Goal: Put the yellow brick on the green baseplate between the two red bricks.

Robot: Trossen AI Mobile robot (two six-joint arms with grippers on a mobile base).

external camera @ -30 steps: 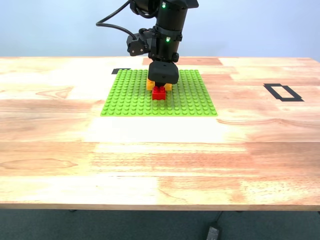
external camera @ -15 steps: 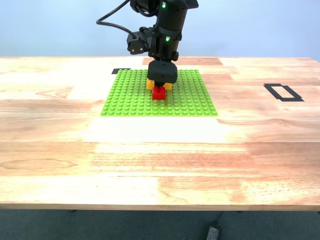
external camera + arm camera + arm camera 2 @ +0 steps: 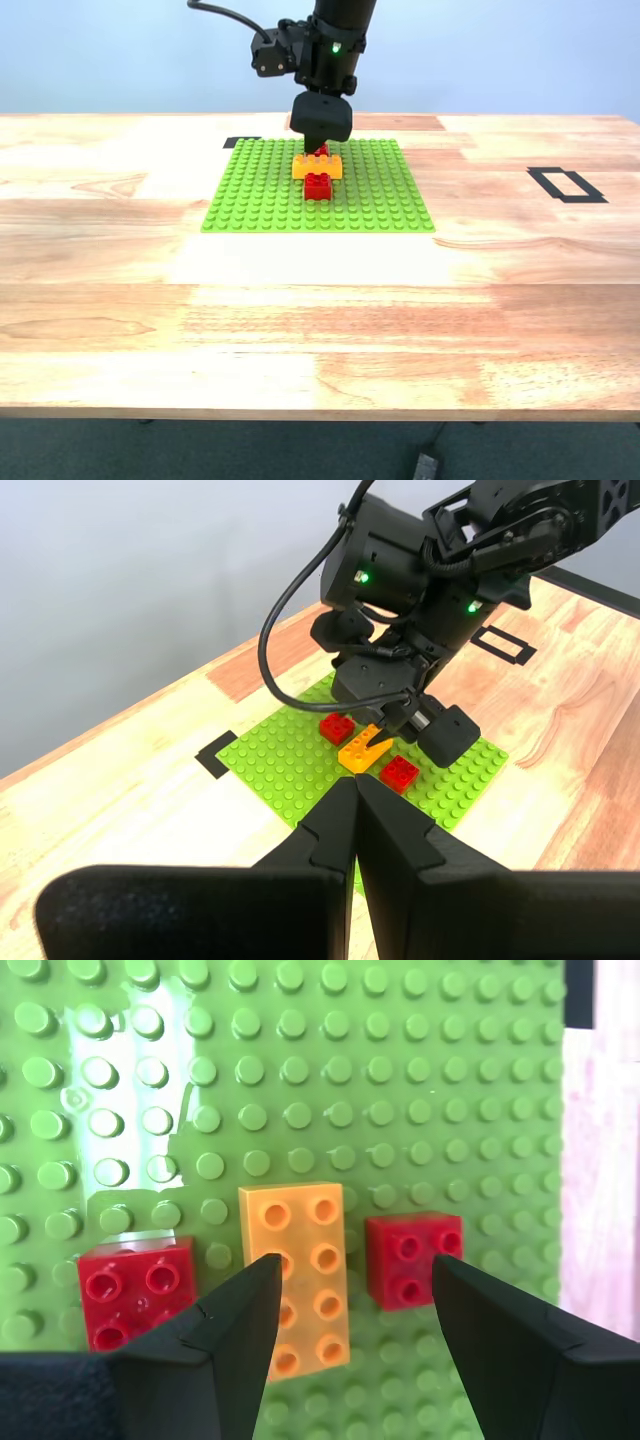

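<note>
The yellow brick (image 3: 316, 166) sits on the green baseplate (image 3: 250, 195) between the two red bricks, one in front (image 3: 318, 186) and one behind (image 3: 321, 151). My second gripper (image 3: 322, 130) hangs just above them, open and empty. In the second wrist view its jaws (image 3: 352, 1265) stand apart over the yellow brick (image 3: 300, 1222), with red bricks on either side (image 3: 135, 1285) (image 3: 412, 1257). My first gripper (image 3: 355, 780) is shut and empty, far back from the plate (image 3: 270, 760), looking at the yellow brick (image 3: 362, 748).
A black tape rectangle (image 3: 566, 185) is marked on the wooden table at the exterior view's right. A small black tape mark (image 3: 242, 142) lies at the plate's far corner. The table's front edge (image 3: 320, 410) runs near the camera.
My second gripper has risen off the yellow brick, which stays on the plate. The rear red brick now shows behind it.
</note>
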